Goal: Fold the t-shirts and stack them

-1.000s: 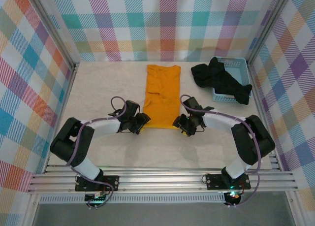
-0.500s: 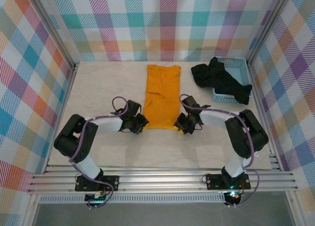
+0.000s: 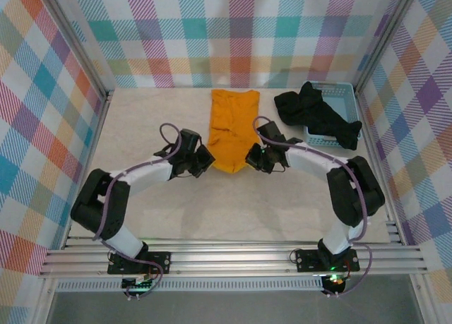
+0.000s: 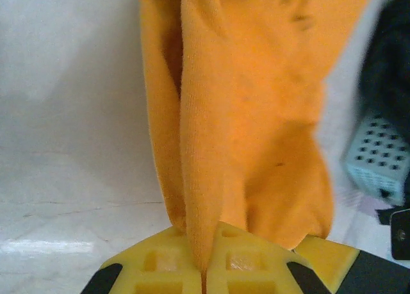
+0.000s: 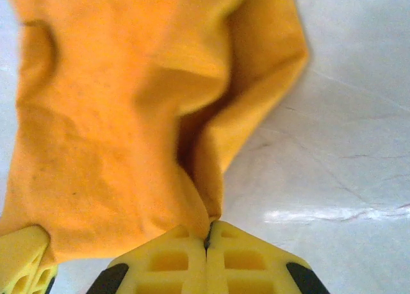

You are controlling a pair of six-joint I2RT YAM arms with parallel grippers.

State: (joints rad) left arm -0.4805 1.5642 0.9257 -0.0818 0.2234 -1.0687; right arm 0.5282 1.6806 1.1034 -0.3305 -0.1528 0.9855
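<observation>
The pale table [image 3: 141, 126] fills the middle of the top view. The orange t-shirt [image 3: 233, 123] lies at its upper centre as a long strip running from the far edge toward me, and its near end is gathered and rounded between my two arms. To the upper right, the black t-shirts [image 3: 314, 112] are heaped over the left rim of the light blue basket [image 3: 337, 91], with part of them spilling onto the table.

My left end effector [image 3: 203, 160] sits at the near left corner of the orange t-shirt. In my left wrist view, its yellow pads are pressed together on a fold of the cloth [image 4: 256, 114], which rises up the frame from the left end effector [image 4: 206, 259]. My right end effector [image 3: 252, 157] sits at the near right corner. Its pads are likewise clamped flat on the hem, low in the right wrist view [image 5: 207, 243], and the orange cloth [image 5: 115, 114] spreads to the upper left.
</observation>
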